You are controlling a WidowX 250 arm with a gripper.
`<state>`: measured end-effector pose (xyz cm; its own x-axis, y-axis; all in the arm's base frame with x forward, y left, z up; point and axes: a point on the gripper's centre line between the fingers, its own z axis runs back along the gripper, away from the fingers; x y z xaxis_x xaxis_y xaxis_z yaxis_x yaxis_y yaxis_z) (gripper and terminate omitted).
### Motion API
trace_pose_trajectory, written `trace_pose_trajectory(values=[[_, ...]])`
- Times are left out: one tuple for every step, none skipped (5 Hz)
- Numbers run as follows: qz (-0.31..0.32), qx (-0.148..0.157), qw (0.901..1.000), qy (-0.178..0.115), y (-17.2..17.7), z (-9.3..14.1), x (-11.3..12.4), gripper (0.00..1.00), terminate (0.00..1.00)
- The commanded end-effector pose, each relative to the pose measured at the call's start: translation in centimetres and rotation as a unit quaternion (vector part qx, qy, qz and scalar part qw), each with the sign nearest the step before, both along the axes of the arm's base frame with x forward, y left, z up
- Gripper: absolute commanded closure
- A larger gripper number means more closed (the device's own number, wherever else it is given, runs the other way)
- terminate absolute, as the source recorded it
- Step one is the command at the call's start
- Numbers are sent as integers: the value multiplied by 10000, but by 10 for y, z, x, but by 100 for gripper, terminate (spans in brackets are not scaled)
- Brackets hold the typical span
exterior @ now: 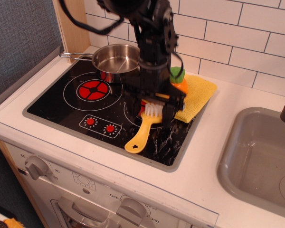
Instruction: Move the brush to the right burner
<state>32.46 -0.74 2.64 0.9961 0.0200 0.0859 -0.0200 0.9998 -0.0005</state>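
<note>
The brush (141,132) has a yellow handle with a star hole at its tip and white bristles at the top. Its head sits between my gripper's fingers over the right burner (133,111), which is mostly hidden by the arm. The handle slants down to the front left across the black stove glass (61,107). My gripper (152,108) points down and is opening around the brush head. I cannot tell whether the brush touches the glass.
A steel pot (116,59) stands at the back, past the left burner (92,89). A yellow folded cloth (198,95) with an orange and green toy (177,78) lies right of the gripper. Two red dial dots (99,124) sit at the stove front. A grey sink (261,156) is at the right.
</note>
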Motion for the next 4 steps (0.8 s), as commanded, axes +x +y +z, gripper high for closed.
trace_pose_trajectory(values=[[-224,-125,9966,-785,8,71,-14,0,0],[-315,-127,9974,-643,13,69,-15,0,0],[-315,-127,9974,-643,13,69,-15,0,0],[-315,-127,9974,-643,13,69,-15,0,100]])
